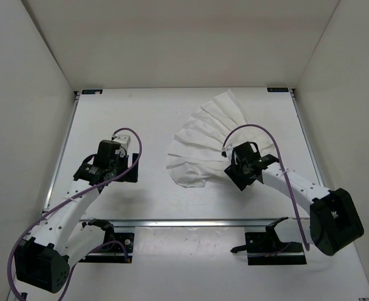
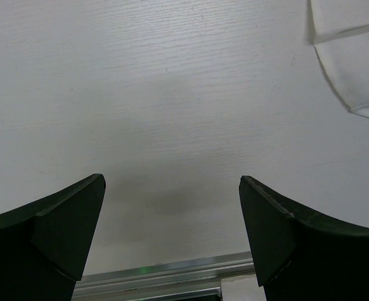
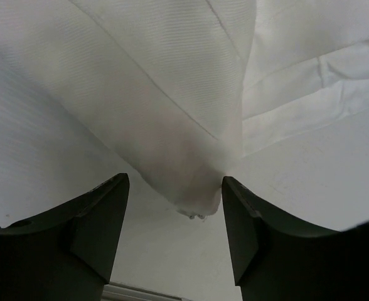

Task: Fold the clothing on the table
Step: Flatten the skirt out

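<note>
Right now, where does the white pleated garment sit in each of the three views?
Top external: white pleated garment fans out centre-right on the table, narrow end at the right gripper.
Left wrist: garment only in the top-right corner, a curved edge.
Right wrist: garment fills the upper frame, its gathered tip between the fingers.
Shared landmark: the table's near-edge metal rail, at the bottom of both wrist views.

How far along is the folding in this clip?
Done: nothing that shows. The thin white pleated garment lies fanned out on the flat white table, with no clear fold-over. In hand: the right gripper has its jaws open either side of a bunched corner at the garment's near edge, not clamped on it. The left gripper hangs open over bare table, apart from the fabric. Left: the grasp and every fold.
</note>
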